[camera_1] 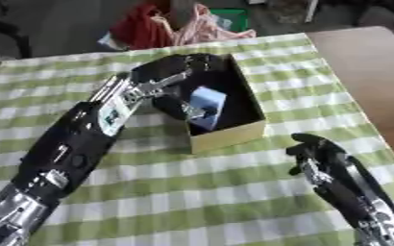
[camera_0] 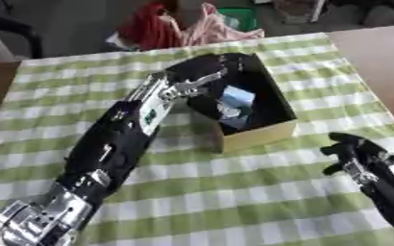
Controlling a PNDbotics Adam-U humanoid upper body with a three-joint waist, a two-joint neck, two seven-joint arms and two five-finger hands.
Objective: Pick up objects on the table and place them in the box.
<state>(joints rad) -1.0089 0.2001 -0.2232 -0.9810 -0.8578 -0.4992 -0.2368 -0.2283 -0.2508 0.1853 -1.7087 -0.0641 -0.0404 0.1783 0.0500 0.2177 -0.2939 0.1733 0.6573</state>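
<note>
A tan cardboard box [camera_0: 259,136] with a dark inside stands on the green-and-white checked cloth [camera_0: 234,192], a little right of the middle. A light blue object [camera_1: 207,102] lies inside it, beside something small and pale that I cannot make out. My left arm reaches in from the lower left. My left hand [camera_0: 196,72] hangs over the box's far left corner, its fingers relaxed and spread above the opening, holding nothing that I can see. At the lower right my right hand [camera_1: 318,151] hovers open above the cloth, apart from the box.
Bare brown tabletop [camera_0: 377,57] shows to the right of the cloth. Beyond the table's far edge lie red and pink striped bags [camera_0: 179,26] and something green [camera_0: 238,18]. Open cloth stretches between the box and the near edge.
</note>
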